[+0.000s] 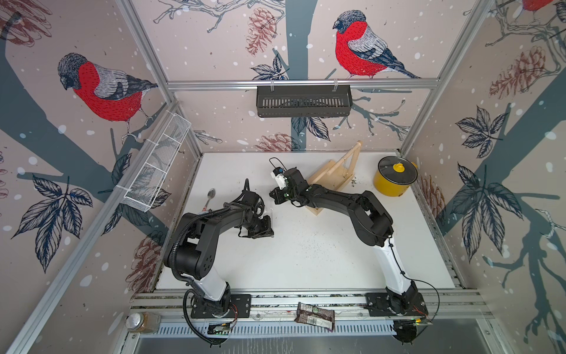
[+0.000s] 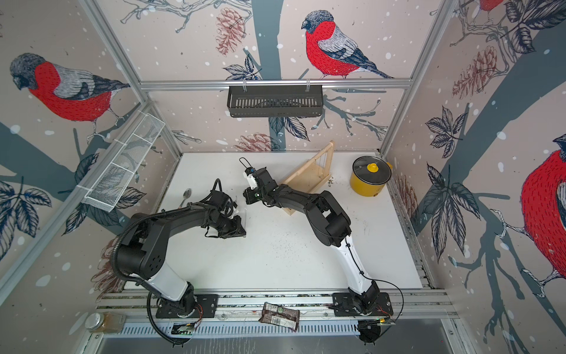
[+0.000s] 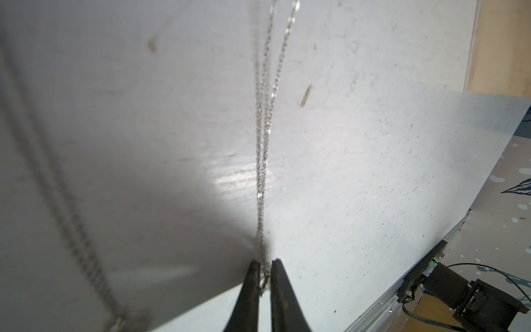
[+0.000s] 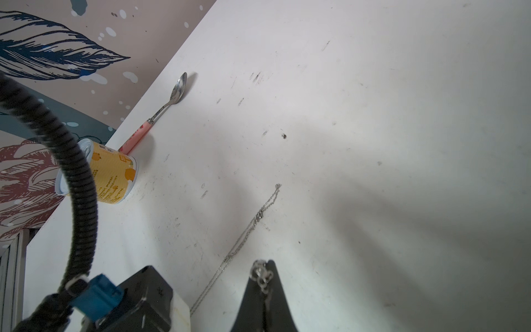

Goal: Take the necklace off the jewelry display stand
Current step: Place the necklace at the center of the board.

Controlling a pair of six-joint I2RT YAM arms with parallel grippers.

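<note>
A robotics test cell is shown: a white tabletop [image 1: 306, 260] is boxed in by a silver aluminium extrusion frame [image 1: 301, 83] and panels printed with red-breasted birds [image 1: 101, 89]. A black-and-white left robot arm [image 1: 211, 222] and a matching right robot arm [image 1: 346, 199] are bolted to a slotted metal rail [image 1: 346, 302]. Props are laid out, among them the pale wooden jewelry display stand [image 1: 329, 176] and a yellow lidded pot [image 1: 393, 180].

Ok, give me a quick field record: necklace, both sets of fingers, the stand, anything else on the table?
necklace: thin silver chain, running between the two sets of fingers, apart from the stand
right fingers: shut on the clasp end
left fingers: narrow gap, chain lying in it; grip unclear
jewelry display stand: upright beyond the right arm; thin strands hang from its crossbar
other items: yellow pot with lid on, spoon, yellow printed cup
</note>
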